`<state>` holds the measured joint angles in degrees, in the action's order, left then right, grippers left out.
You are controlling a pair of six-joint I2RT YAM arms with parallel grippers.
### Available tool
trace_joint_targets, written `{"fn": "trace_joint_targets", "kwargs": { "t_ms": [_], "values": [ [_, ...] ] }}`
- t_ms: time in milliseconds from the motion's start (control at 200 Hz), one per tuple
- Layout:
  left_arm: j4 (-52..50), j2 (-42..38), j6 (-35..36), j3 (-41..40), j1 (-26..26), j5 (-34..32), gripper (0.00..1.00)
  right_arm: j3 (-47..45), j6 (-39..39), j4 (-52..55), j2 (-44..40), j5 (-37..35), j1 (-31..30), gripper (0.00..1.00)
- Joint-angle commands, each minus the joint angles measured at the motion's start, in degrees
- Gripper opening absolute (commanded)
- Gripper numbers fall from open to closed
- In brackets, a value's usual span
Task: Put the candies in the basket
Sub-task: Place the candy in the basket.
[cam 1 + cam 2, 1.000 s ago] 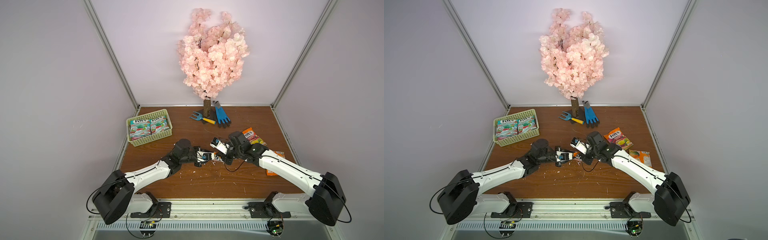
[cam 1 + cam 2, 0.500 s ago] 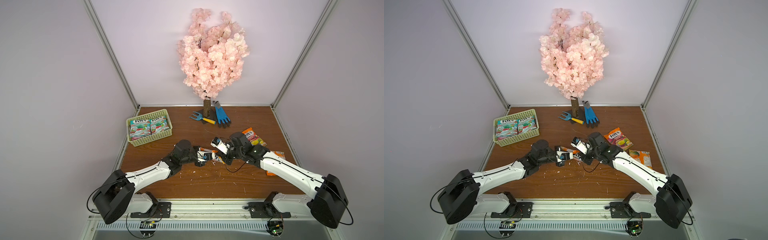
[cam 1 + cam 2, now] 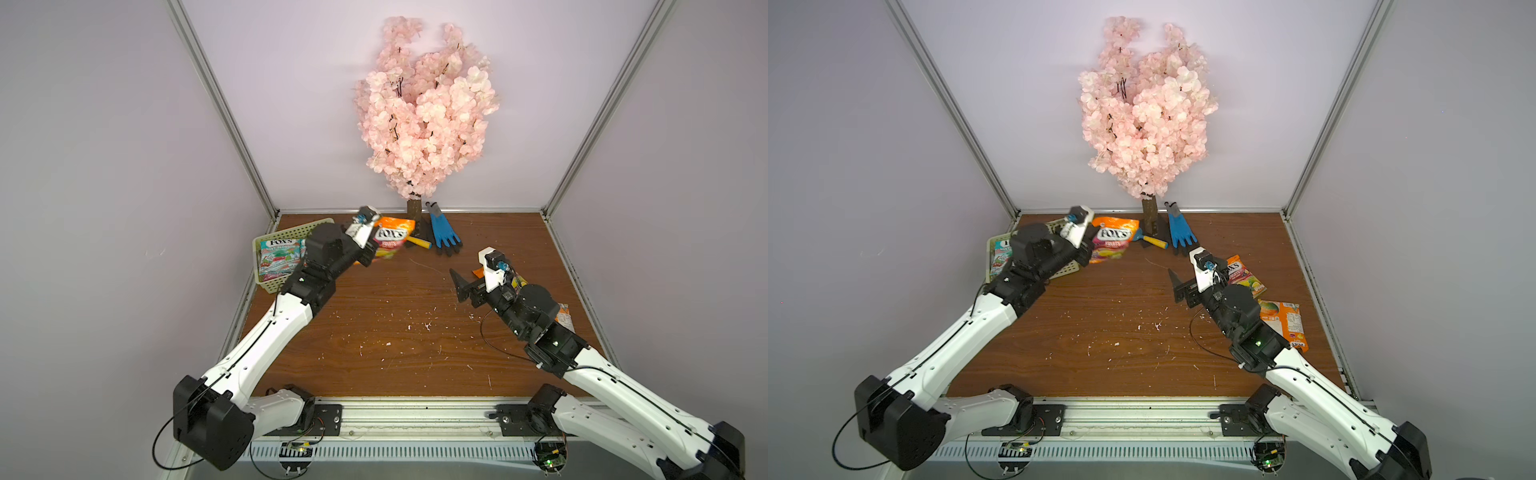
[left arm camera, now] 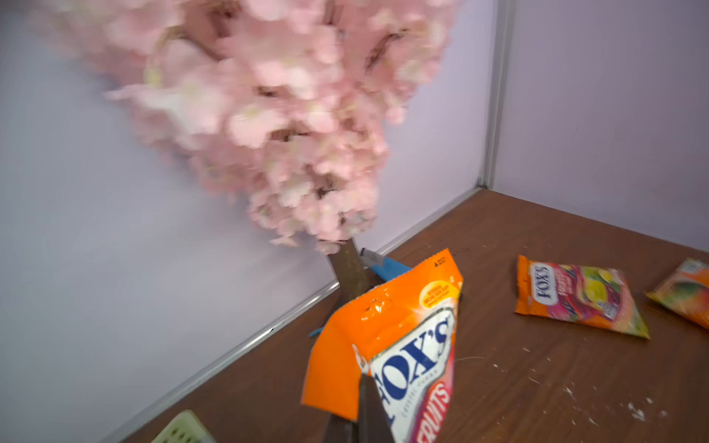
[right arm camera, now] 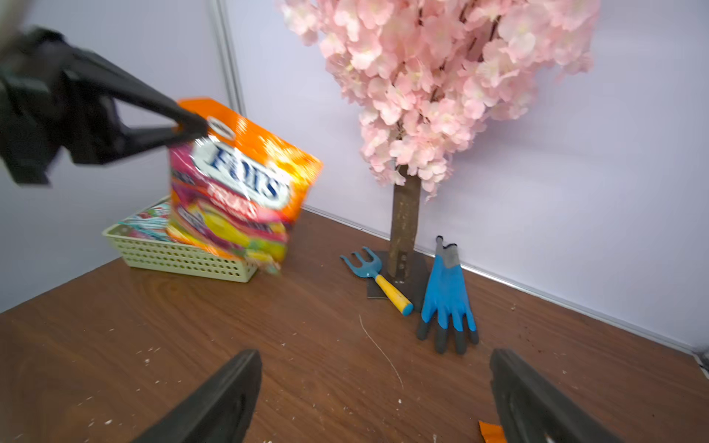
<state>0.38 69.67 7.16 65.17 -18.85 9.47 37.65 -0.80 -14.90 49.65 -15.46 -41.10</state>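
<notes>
Orange FOX'S bag (image 3: pixel 390 241) hangs pinched in the clamped left gripper (image 5: pixel 192 128), lifted from mid-table to just beside the basket (image 5: pixel 184 261). The right gripper (image 3: pixel 464 287) has let go and gapes empty, handover done; two more bags (image 3: pixel 1244 274) wait on the table (image 3: pixel 374 332) near it.

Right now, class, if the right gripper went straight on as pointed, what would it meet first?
Probably the tree, unless it passes beside it and meets the back wall first; depth unclear.
</notes>
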Motion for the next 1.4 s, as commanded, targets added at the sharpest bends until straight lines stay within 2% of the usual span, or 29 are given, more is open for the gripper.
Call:
{"fn": "trace_joint_targets", "kwargs": {
  "t_ms": [0,165,265,475,666,891,1041,1211,1396],
  "values": [
    [-10.65,2.42,-9.31,6.03,9.2,-1.09,0.0,-1.44,1.53,-4.25,2.3,-4.61,0.13,0.99],
    [-20.4,9.3,-12.76,15.13,20.39,3.29,0.0,-4.43,1.6,-5.74,3.36,-3.68,0.15,0.99],
    [-21.5,12.29,-15.24,17.19,24.31,4.61,0.0,-6.7,0.44,-7.2,3.0,-3.7,0.19,0.99],
    [-23.51,17.63,-17.73,21.27,24.96,2.36,0.0,-7.57,-0.17,-7.47,3.04,-2.97,0.15,0.99],
    [-24.08,23.46,-24.96,22.9,25.54,4.74,0.0,-7.82,-0.96,-8.47,3.57,-0.68,0.23,0.99],
    [-25.32,39.9,-27.02,29.36,30.73,10.2,0.0,-7.68,-1.01,-8.35,4.49,-0.33,0.23,0.99],
    [-24.18,48.28,-27.69,32.73,33.51,8.84,0.01,-7.63,-1.59,-8.18,4.34,-0.11,0.16,0.99],
    [-20.72,51.13,-28.37,32.17,34.23,6.44,0.01,-7.85,-1.58,-7.85,4.36,-0.18,0.15,0.99],
    [-14.08,49.21,-31.5,28.64,34.32,4.9,0.01,-7.88,-1.05,-8.05,5.49,-0.16,0.2,0.99]
  ]
}}
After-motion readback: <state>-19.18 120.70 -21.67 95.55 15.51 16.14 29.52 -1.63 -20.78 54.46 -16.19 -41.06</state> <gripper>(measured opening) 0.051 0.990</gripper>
